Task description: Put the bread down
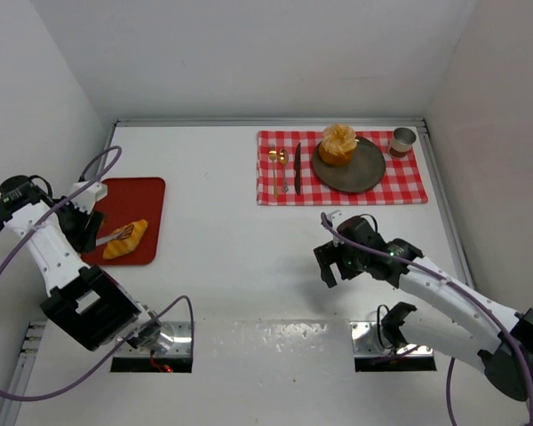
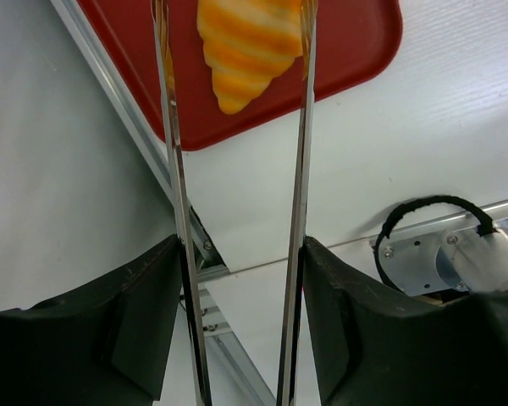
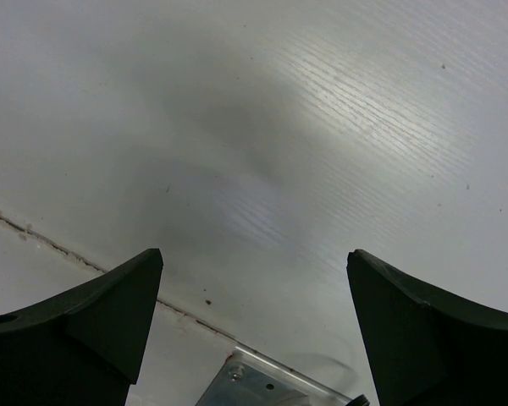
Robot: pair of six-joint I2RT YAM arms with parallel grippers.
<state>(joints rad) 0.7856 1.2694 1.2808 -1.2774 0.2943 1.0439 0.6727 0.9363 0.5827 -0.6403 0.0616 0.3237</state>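
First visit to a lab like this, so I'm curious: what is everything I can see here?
tray: one, red, left side
tongs: one, silver, reaching over tray
croissant: one, golden-orange, on tray, between tongs' arms
cloth: one, red-white checked, far right
plate: one, dark grey, on cloth
bun: one, golden, on plate
knife: one, dark, left of plate
small cutlery: count unclear, gold and silver, left of knife
cup: one, grey-brown, cloth's far corner
left tool: one, black, partly open around tongs
right tool: one, black, open, empty
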